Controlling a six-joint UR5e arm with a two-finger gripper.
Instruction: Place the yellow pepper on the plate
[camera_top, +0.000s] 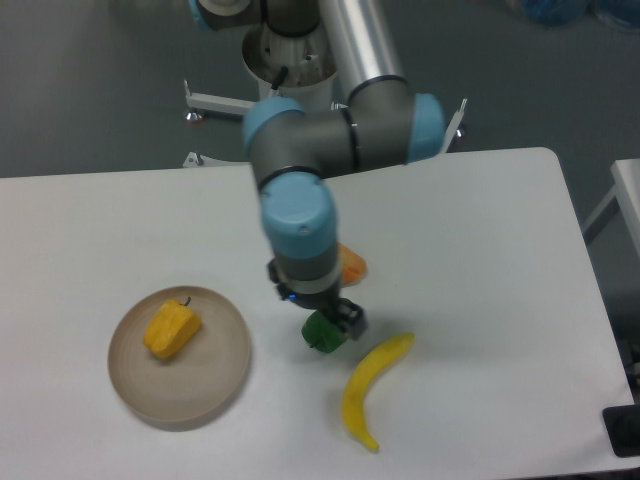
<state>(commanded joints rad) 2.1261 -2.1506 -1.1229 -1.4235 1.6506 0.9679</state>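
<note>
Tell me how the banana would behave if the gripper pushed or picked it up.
The banana looks like a rigid moulded toy, so probably stiff and light. Its long curved shape lying flat on the table suggests it would pivot or spin rather than roll when pushed. Its smooth, glossy-looking skin might slip in the gripper.

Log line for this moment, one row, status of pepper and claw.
yellow pepper: on plate, released | claw: over green pepper, state unclear | task: placement looks done

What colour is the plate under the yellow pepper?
Beige-tan; the plate shows plainly in the fixed camera view.
</note>
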